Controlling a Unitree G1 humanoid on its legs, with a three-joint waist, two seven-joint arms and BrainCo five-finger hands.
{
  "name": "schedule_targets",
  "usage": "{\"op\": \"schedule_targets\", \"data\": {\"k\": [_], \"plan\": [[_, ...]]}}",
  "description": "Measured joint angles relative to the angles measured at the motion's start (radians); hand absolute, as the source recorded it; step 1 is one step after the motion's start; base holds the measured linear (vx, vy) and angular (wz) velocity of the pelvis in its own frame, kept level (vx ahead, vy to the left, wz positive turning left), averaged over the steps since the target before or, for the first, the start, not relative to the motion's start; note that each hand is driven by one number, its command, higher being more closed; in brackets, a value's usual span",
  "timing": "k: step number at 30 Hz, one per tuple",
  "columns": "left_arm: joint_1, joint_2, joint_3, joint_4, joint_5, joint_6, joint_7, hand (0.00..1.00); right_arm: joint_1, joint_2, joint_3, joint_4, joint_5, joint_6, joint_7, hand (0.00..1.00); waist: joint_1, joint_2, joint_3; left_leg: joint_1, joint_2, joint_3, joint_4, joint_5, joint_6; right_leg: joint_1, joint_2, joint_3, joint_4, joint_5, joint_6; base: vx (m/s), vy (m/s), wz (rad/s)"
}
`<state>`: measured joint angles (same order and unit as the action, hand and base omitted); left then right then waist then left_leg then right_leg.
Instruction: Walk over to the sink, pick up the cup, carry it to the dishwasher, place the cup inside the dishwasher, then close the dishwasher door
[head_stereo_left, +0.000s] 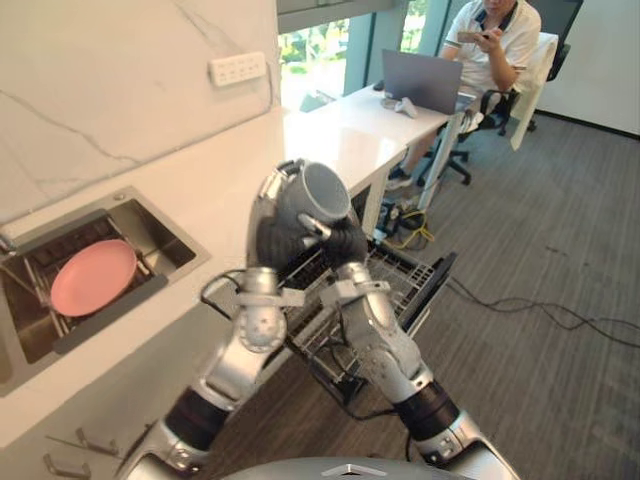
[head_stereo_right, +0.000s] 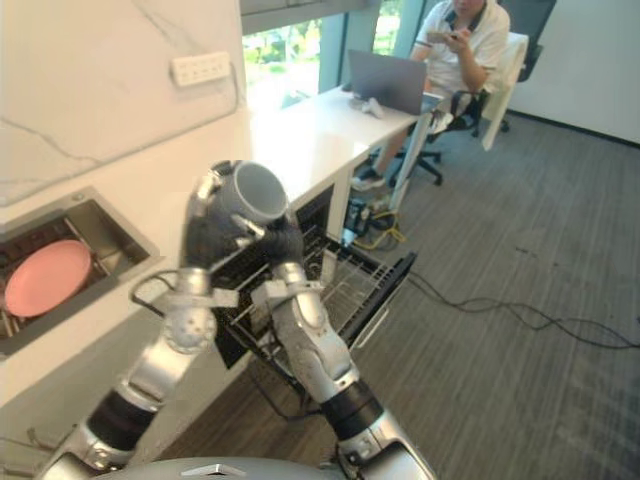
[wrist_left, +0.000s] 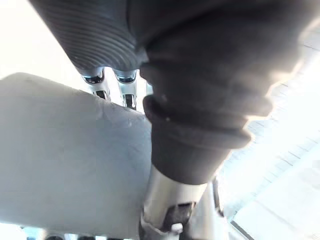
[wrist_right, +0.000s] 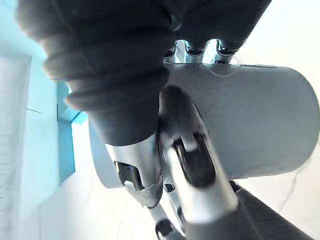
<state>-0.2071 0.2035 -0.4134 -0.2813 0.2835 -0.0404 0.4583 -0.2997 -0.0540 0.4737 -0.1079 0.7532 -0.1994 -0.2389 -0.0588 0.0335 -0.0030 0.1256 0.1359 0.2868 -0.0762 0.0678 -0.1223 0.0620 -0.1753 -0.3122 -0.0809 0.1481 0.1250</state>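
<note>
the smooth grey round cup (head_stereo_left: 322, 192) is raised in front of the robot, clasped between both hands and tipped so its open mouth faces up and away. the left hand (head_stereo_left: 266, 235) curls its fingers round one side of the wall. the right hand (head_stereo_left: 345, 242) is wrapped round the other side, its thumb lying across the wall in the right wrist view. the cup hangs above the near part of the pulled-out silver wire rack (head_stereo_left: 400, 278) of the open dishwasher, whose dark dishwasher door (head_stereo_left: 432, 290) is lowered beside it.

the main risk i see is the slick wall. if one hand lets go to reach down, the other may not hold the tipped cup alone, and it would drop onto the rack or the door. lowering it crooked could catch the rim on the wires. the door may also jam if the rack is left out.
</note>
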Motion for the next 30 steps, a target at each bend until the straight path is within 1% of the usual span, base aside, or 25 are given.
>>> {"op": "schedule_targets", "data": {"k": [2, 3, 6, 7, 10, 12, 15, 16, 19, 20, 22, 25, 27, 28, 29, 30], "plan": [[0.025, 0.064, 0.056, -0.084, -0.085, -0.002, -0.074, 1.00, -0.002, 0.019, 0.024, 0.001, 0.057, -0.021, 0.025, 1.00, 0.011, 0.005, -0.003, 0.000, 0.000, -0.007, 0.000, -0.001, -0.001, 0.002, 0.000, -0.006, -0.006, -0.007, -0.002, -0.02, 0.005, 0.10], [0.033, 0.073, 0.068, -0.099, -0.102, -0.003, -0.089, 1.00, -0.001, 0.023, 0.026, 0.002, 0.076, -0.022, 0.035, 1.00, 0.013, 0.005, -0.003, -0.001, 0.000, -0.008, 0.000, -0.002, -0.001, 0.002, 0.000, -0.006, -0.006, -0.011, -0.007, -0.02, 0.006, 0.04], [0.051, 0.099, 0.120, -0.137, -0.168, -0.018, -0.140, 1.00, 0.003, 0.030, 0.025, 0.008, 0.144, -0.030, 0.061, 1.00, 0.023, 0.009, -0.001, -0.002, 0.000, -0.009, 0.000, -0.006, -0.008, 0.002, 0.000, -0.007, -0.006, -0.014, -0.003, 0.00, 0.000, 0.00], [0.051, 0.101, 0.148, -0.149, -0.186, -0.033, -0.148, 1.00, 0.010, 0.030, 0.024, 0.008, 0.164, -0.039, 0.067, 1.00, 0.024, 0.013, 0.002, -0.002, 0.000, -0.009, 0.000, -0.006, -0.008, 0.002, 0.000, -0.007, -0.006, -0.015, -0.002, 0.00, 0.000, 0.00], [0.050, 0.115, 0.200, -0.175, -0.234, -0.067, -0.183, 1.00, 0.023, 0.029, 0.013, 0.025, 0.200, -0.043, 0.090, 1.00, 0.022, 0.024, 0.007, -0.004, 0.000, -0.009, 0.000, -0.006, -0.008, 0.001, 0.000, -0.008, -0.006, -0.016, -0.003, 0.00, 0.000, 0.00], [0.050, 0.118, 0.213, -0.177, -0.260, -0.076, -0.204, 1.00, 0.024, 0.029, 0.005, 0.053, 0.208, -0.055, 0.102, 1.00, 0.022, 0.030, 0.006, -0.004, 0.001, -0.009, 0.000, -0.006, -0.008, 0.001, 0.000, -0.008, -0.006, -0.014, -0.007, 0.00, 0.000, 0.00], [0.050, 0.137, 0.219, -0.177, -0.281, -0.096, -0.212, 1.00, 0.033, 0.029, -0.010, 0.058, 0.252, -0.064, 0.116, 1.00, 0.026, 0.034, 0.006, -0.010, 0.001, -0.011, 0.000, -0.002, -0.002, -0.001, 0.000, -0.010, -0.006, -0.013, -0.008, 0.03, 0.002, 0.01], [0.050, 0.140, 0.224, -0.177, -0.282, -0.099, -0.214, 0.00, 0.037, 0.029, -0.011, 0.058, 0.271, -0.070, 0.126, 1.00, 0.026, 0.034, 0.006, -0.011, 0.001, -0.012, 0.000, -0.001, -0.002, -0.001, 0.000, -0.012, -0.005, -0.012, -0.005, 0.04, 0.001, 0.03], [0.046, 0.140, 0.248, -0.177, -0.283, -0.099, -0.224, 0.00, 0.054, 0.029, -0.012, 0.058, 0.296, -0.086, 0.127, 1.00, 0.025, 0.034, 0.006, -0.010, 0.001, -0.015, 0.000, -0.001, -0.002, 0.006, 0.000, -0.022, -0.001, -0.010, -0.002, 0.03, 0.002, 0.07], [0.039, 0.141, 0.269, -0.177, -0.285, -0.099, -0.223, 0.00, 0.060, 0.029, -0.012, 0.068, 0.311, -0.102, 0.127, 1.00, 0.026, 0.034, 0.006, -0.010, 0.001, -0.016, 0.000, -0.001, -0.002, 0.007, 0.000, -0.024, -0.001, -0.010, -0.002, 0.01, 0.004, 0.05], [0.034, 0.141, 0.286, -0.177, -0.304, -0.098, -0.222, 0.00, 0.060, 0.029, -0.013, 0.090, 0.314, -0.117, 0.127, 1.00, 0.029, 0.035, 0.006, -0.010, 0.001, -0.016, 0.000, -0.002, -0.002, 0.007, 0.000, -0.024, -0.002, -0.010, -0.002, 0.00, 0.000, 0.00], [0.034, 0.144, 0.330, -0.159, -0.343, -0.097, -0.222, 0.00, 0.067, 0.030, -0.033, 0.089, 0.325, -0.143, 0.128, 1.00, 0.032, 0.041, 0.010, -0.010, 0.001, -0.016, 0.000, -0.002, -0.002, 0.007, 0.000, -0.024, -0.006, -0.015, -0.007, 0.00, 0.000, 0.00], [0.037, 0.141, 0.353, -0.120, -0.405, -0.105, -0.233, 0.00, 0.088, 0.030, -0.087, 0.074, 0.326, -0.161, 0.137, 1.00, 0.033, 0.046, 0.014, -0.010, 0.001, -0.018, 0.000, -0.002, -0.001, 0.007, 0.000, -0.024, -0.006, -0.017, -0.008, -0.01, 0.001, 0.02], [0.061, 0.115, 0.332, -0.084, -0.461, -0.128, -0.249, 0.00, 0.117, 0.030, -0.135, 0.061, 0.329, -0.176, 0.151, 1.00, 0.033, 0.048, 0.015, -0.010, 0.001, -0.018, 0.000, -0.003, -0.001, 0.007, -0.001, -0.025, -0.006, -0.019, -0.007, 0.00, 0.000, 0.00], [0.085, 0.097, 0.308, -0.067, -0.476, -0.147, -0.250, 0.00, 0.137, 0.030, -0.160, 0.051, 0.331, -0.183, 0.160, 1.00, 0.033, 0.048, 0.015, -0.010, 0.001, -0.017, 0.000, -0.004, 0.000, 0.006, -0.001, -0.023, -0.006, -0.019, -0.006, 0.00, 0.000, 0.00], [0.143, 0.044, 0.215, -0.017, -0.468, -0.193, -0.234, 0.00, 0.177, 0.030, -0.202, 0.039, 0.342, -0.210, 0.190, 1.00, 0.031, 0.046, 0.016, -0.009, 0.000, -0.015, 0.000, -0.006, 0.000, 0.005, -0.001, -0.020, -0.006, -0.020, -0.005, 0.00, 0.002, -0.04]]}}
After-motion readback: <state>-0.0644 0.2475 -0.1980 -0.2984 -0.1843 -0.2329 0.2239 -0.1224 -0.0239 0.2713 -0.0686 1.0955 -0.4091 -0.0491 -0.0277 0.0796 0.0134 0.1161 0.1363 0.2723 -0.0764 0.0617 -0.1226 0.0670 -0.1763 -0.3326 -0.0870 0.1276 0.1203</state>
